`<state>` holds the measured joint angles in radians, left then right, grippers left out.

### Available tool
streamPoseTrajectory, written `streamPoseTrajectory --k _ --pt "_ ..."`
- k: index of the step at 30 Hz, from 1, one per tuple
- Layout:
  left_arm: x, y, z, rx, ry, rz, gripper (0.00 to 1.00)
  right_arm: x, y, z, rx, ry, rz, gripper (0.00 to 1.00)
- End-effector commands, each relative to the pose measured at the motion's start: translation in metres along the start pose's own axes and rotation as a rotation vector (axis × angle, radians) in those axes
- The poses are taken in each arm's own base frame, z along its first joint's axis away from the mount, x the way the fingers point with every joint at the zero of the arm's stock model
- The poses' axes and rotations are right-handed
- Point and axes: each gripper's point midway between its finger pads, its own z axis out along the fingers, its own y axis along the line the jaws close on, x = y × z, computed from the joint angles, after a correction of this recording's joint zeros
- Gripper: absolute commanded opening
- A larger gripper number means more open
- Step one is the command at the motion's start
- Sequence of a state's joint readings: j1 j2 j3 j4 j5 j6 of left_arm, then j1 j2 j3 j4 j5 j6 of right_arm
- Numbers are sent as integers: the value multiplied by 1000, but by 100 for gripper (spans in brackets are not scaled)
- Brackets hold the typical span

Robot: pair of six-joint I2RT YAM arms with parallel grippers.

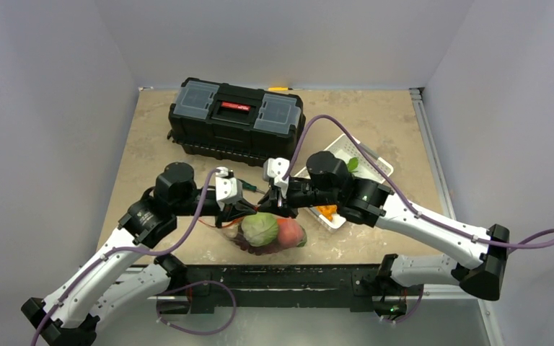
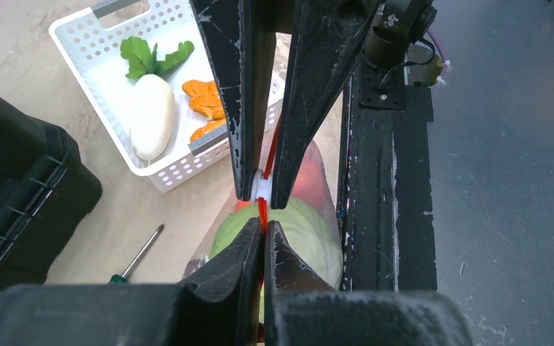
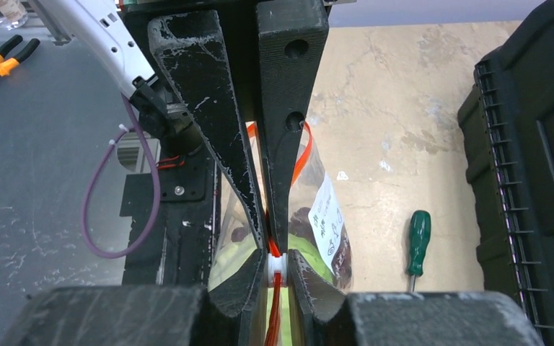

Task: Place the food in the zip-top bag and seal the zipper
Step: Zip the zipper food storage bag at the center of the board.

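The clear zip-top bag (image 3: 330,209) hangs between both grippers near the table's front edge. It holds a pale green cabbage (image 1: 260,229), a pink peach (image 1: 290,232) and dark grapes (image 3: 340,249). My left gripper (image 2: 265,225) is shut on the orange-red zipper (image 2: 262,210). Right against it, my right gripper (image 3: 277,263) is shut on the zipper's white slider (image 3: 277,265). Beyond the left fingers the strip still bows apart (image 3: 303,155). Orange carrot pieces (image 2: 203,101) lie in the white basket (image 2: 79,32).
A white radish with green leaves (image 2: 150,115) shares the basket. A green-handled screwdriver (image 3: 418,241) lies on the table beside the bag. The black toolbox (image 1: 236,119) stands at the back. Orange-handled pliers (image 3: 3,61) lie off the table's front.
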<state>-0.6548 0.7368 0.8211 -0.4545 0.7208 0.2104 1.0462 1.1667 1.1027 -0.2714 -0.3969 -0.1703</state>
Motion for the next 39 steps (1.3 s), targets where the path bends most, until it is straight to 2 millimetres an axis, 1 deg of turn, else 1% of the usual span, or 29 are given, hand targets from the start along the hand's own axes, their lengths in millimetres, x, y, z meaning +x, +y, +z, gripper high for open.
streamPoseTrajectory --k 1,5,8,11,12,14,17,20,22,25,28,29,32,33,35,37,39 --pt "-35 -4 -6 17 -106 101 0 -16 -1 3 -20 -24 -30 13" --pt "-36 -5 -6 18 -111 106 0 -15 -1 10 -37 -6 -26 14" --pt "-36 -5 -7 18 -112 108 0 -15 2 15 -73 -8 -23 15" --pt "-36 -5 -6 18 -112 107 0 -16 7 20 -108 -16 -12 18" --pt "-36 -5 -6 17 -112 106 0 -19 12 20 -138 -34 -4 22" --pt "-35 -5 -6 18 -110 106 0 -19 12 17 -123 -49 18 30" --pt "-35 -4 -6 16 -109 104 0 -23 8 3 -65 -100 46 46" --pt "-34 -4 -5 15 -106 99 0 -14 6 -13 -28 -103 67 58" --pt "-35 -4 -5 15 -106 98 0 -5 11 -19 -43 -75 74 61" --pt "-35 -4 -5 15 -106 97 0 -5 21 -27 -79 -92 77 60" --pt "-35 -5 -5 20 -108 98 0 -12 23 -31 -76 -152 94 57" --pt "-36 -5 -6 19 -109 97 0 -13 22 -30 -74 -160 95 55" --pt "-36 -5 -6 20 -109 98 0 -11 19 -26 -72 -140 103 40" --pt "-35 -5 -6 22 -109 98 0 -10 18 -23 -74 -133 104 36" --pt "-35 -5 -5 23 -107 97 0 -12 17 -21 -82 -129 103 33" --pt "-35 -5 -5 23 -107 94 0 -15 17 -20 -85 -130 100 33" --pt "-35 -5 -6 21 -109 96 0 -17 14 -19 -78 -129 96 30"
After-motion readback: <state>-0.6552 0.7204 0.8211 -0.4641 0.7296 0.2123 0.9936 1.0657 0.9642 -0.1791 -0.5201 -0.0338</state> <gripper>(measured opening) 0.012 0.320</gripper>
